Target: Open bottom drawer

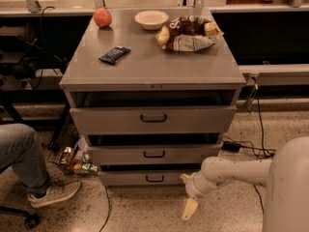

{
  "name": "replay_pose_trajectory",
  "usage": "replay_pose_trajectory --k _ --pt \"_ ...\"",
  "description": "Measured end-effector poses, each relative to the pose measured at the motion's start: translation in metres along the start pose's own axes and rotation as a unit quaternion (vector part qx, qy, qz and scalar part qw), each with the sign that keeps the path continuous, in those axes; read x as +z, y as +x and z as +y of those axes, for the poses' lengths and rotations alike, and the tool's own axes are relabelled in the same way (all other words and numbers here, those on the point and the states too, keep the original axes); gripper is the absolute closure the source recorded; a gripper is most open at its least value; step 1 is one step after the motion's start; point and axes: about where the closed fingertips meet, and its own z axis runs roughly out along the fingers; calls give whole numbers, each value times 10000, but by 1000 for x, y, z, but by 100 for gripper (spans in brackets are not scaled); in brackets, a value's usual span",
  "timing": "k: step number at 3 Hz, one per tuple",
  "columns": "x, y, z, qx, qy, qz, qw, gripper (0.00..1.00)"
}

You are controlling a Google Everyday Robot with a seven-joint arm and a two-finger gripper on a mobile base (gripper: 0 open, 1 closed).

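Trouble looks likeliest at the handle: the gripper hangs low by the right end of the bottom drawer, fingers apart and empty, so a reach could slip off that small bar or snag the middle drawer.

Pincer low beside bottom drawer; seated person cut off at left edge.

No readable text — none anywhere
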Motion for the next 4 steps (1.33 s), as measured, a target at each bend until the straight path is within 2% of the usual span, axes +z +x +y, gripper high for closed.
replay_pose_trajectory --k 1,2,3,4 --pt "34 46 -18 -297 101 237 9992 0" --pt "34 46 -18 -297 101 237 9992 0" --pt "49 50 -28 -602 153 299 9976 0" --pt "75 53 -48 -1231 423 574 9898 0"
